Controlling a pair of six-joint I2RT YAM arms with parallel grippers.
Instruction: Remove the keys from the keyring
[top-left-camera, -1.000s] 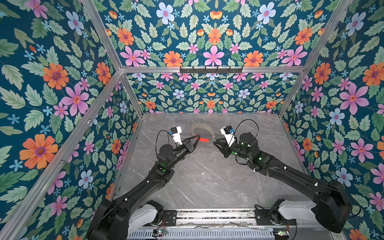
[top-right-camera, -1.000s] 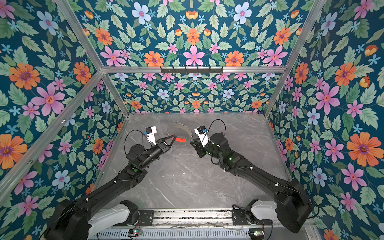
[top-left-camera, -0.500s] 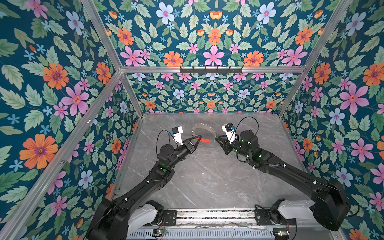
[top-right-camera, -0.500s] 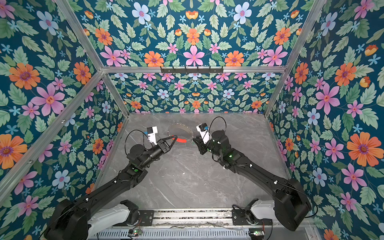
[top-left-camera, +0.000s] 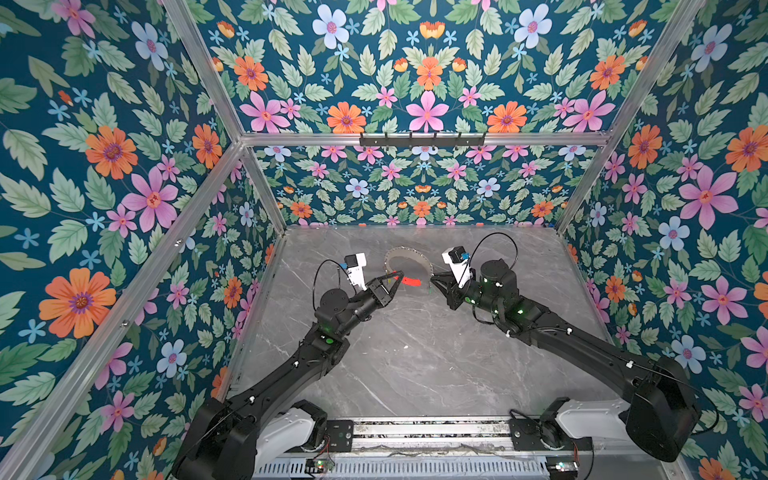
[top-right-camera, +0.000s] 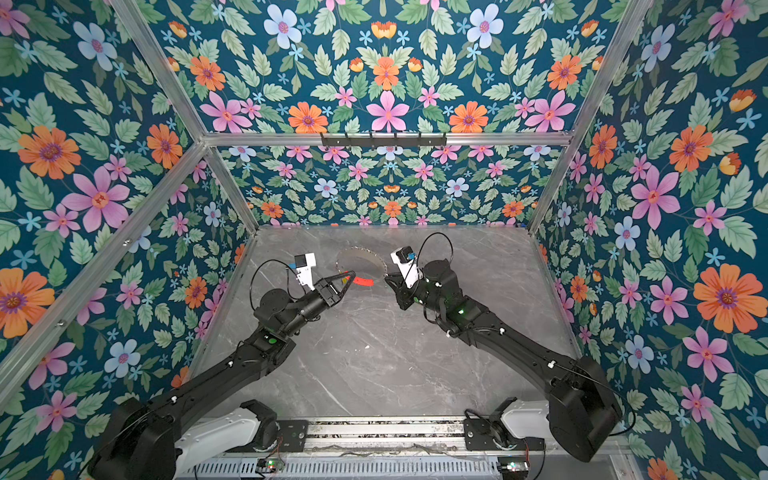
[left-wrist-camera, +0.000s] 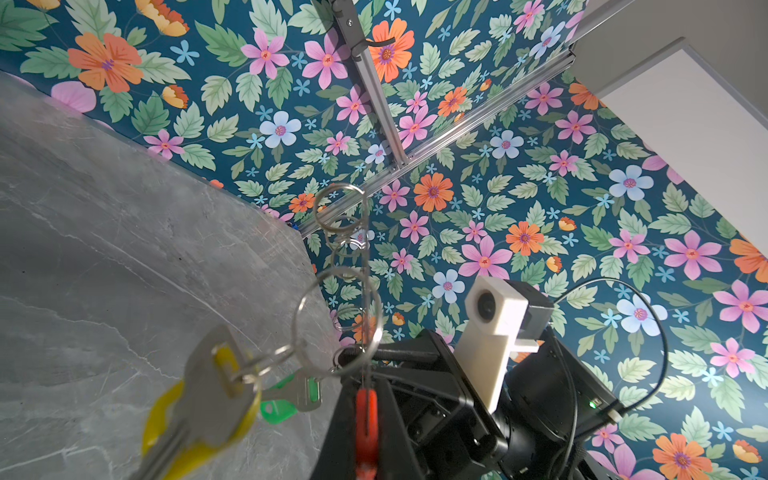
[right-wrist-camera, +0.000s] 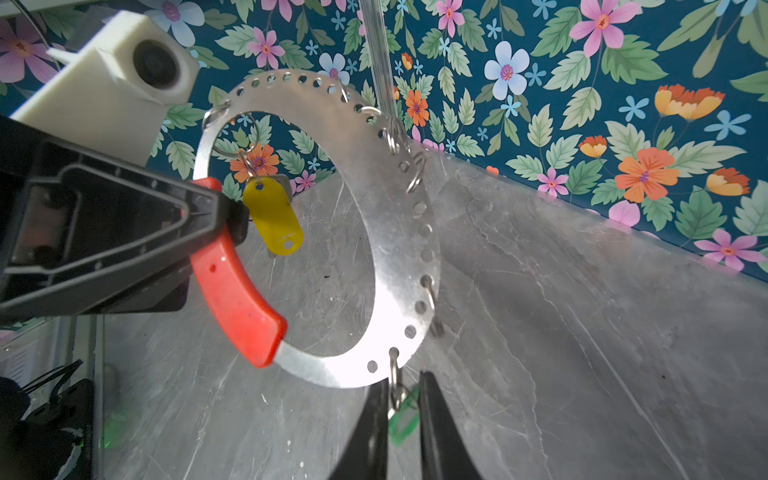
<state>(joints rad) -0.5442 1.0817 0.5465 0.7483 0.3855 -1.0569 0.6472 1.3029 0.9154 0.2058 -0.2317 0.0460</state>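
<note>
The left gripper has its fingers pressed together on the red sleeve of the keyring — a flat, crescent-shaped metal band pierced with a row of holes — and holds it in the air above the grey marble tabletop. In both top views the band sits toward the back middle of the floral-walled enclosure, between the two arms. The yellow key hangs from small linked rings threaded through a hole near one end of the sleeve, just beside the left gripper's fingertips. In the left wrist view it dangles close to the lens. The green key hangs by its own tiny ring from a hole in the bare metal past the sleeve's other end. The right gripper reaches up to it, one black finger on each side of the green plastic head with only a narrow gap between them — whether the pads actually pinch the head cannot be told. Several small silver rings hang empty from other holes along the band. The right gripper touches neither the yellow key nor the sleeve.
</note>
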